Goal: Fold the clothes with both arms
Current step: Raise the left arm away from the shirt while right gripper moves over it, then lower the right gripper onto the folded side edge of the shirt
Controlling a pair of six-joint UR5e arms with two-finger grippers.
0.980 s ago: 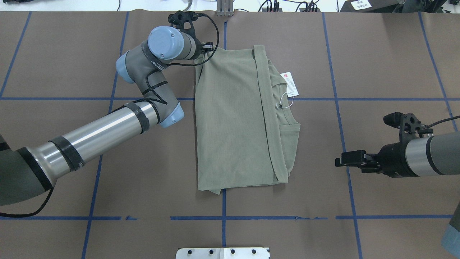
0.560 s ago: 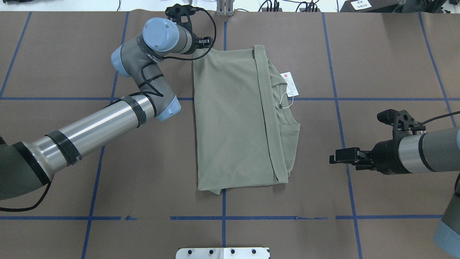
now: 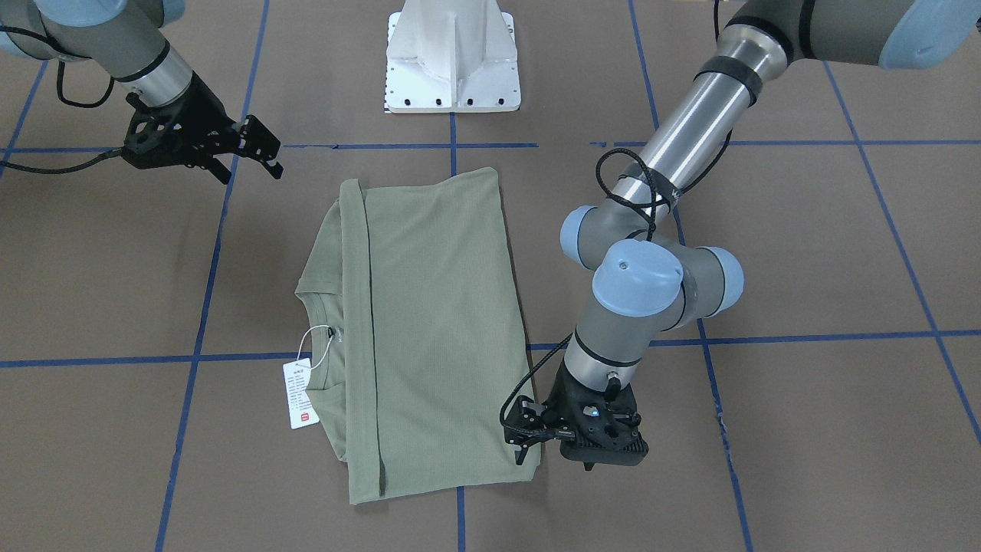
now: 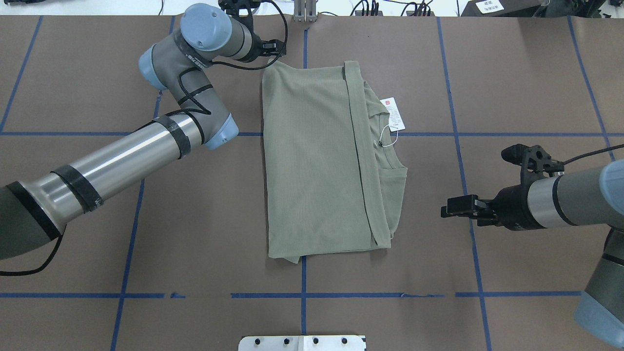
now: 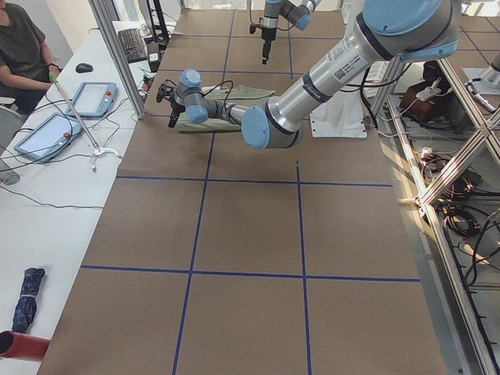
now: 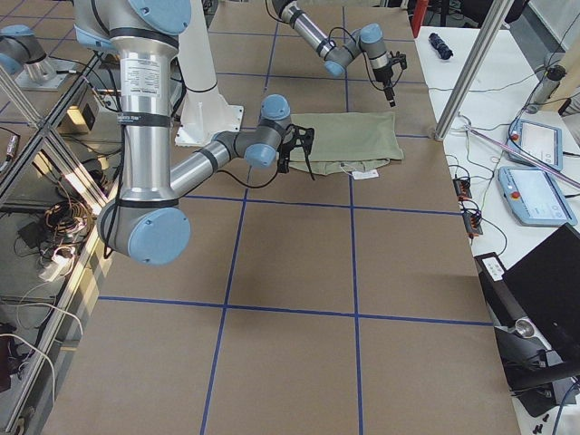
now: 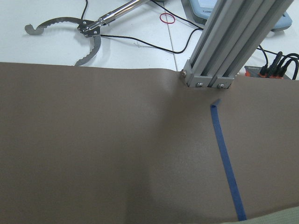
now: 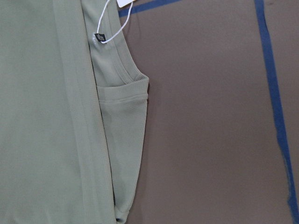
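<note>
The clothes are one sage-green shirt point(image 4: 317, 161) lying folded in a tall rectangle mid-table, collar side toward my right arm. Its white hang tag point(image 4: 394, 113) sticks out beside the neckline. In the front-facing view the shirt point(image 3: 429, 322) and tag point(image 3: 299, 395) appear mirrored. My left gripper point(image 4: 275, 48) hovers just beyond the shirt's far left corner, apart from the cloth, its jaws fully open and empty point(image 3: 523, 441). My right gripper point(image 4: 444, 211) stands open and empty over bare table, a short way from the shirt's right edge point(image 3: 257, 157). The right wrist view shows the neckline and folded edge point(image 8: 42, 116).
The white pedestal base point(image 3: 452, 69) stands at the near edge. An aluminium post point(image 7: 224, 46) rises at the table's far edge, with cables behind it. Blue tape lines point(image 4: 458, 134) grid the brown table. A seated person point(image 5: 19, 47) and tablets point(image 5: 94, 98) are at a side desk.
My left gripper has drawn away from the shirt's far left corner toward the far edge, leaving the corner lying flat. My right gripper has edged closer to the shirt.
</note>
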